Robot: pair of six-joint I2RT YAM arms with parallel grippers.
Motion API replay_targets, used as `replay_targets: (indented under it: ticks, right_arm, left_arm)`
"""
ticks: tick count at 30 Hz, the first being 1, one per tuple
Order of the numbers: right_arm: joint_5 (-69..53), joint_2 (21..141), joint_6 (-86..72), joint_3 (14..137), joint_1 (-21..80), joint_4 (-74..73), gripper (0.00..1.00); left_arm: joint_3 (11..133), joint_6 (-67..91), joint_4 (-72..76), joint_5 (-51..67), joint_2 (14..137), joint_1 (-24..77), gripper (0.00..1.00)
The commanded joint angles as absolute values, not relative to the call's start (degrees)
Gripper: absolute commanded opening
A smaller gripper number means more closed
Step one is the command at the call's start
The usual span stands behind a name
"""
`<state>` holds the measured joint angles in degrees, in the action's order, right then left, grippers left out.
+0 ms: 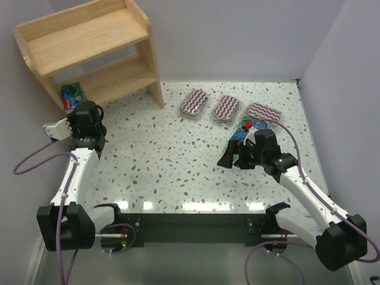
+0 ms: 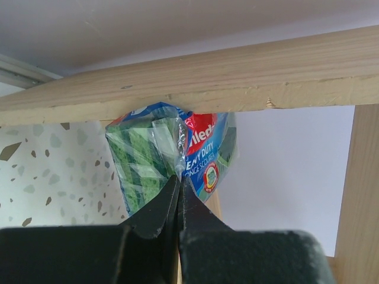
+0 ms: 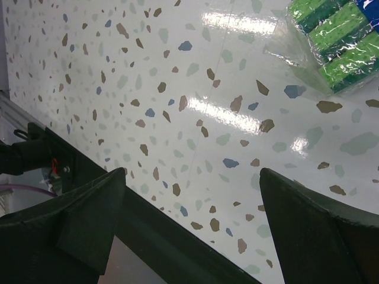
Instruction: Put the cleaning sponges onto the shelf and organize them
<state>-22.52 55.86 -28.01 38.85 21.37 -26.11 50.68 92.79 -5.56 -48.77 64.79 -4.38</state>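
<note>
Grip first: left gripper [image 2: 177,184] pinched shut on the clear wrap [image 2: 169,139] of 1 green-blue sponge pack [image 2: 142,163], with the pack's edge right at the shelf's left side panel. Cannot tell whether resting yet.

Ease lower, slide in beside that panel, and set flat before letting go; thin wrap hold likely to swing.

Right gripper [image 3: 192,171] spread wide, holding nothing, over terrazzo table [image 3: 177,89], another green pack [image 3: 334,35] just ahead.

Farther out, 3 zigzag sponge packs [image 1: 226,108] in a row, well apart from the shelf [image 1: 89,35]. Open tabletop between, right wall [image 1: 350,71] near.
</note>
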Motion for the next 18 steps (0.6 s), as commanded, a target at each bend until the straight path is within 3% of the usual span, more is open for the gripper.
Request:
replay_targets:
  ticks: [1, 18]
  right_arm:
    - [-23.8, 55.5, -27.2, 38.2, 21.4, -25.1, 0.99]
    - [-23.6, 55.3, -27.0, 37.6, 21.5, -25.3, 0.99]
  left_arm:
    - [52.1, 89.8, 1.3, -48.9, 65.7, -5.6, 0.0]
    - [51.5, 83.5, 7.1, -46.0, 67.8, -5.6, 0.04]
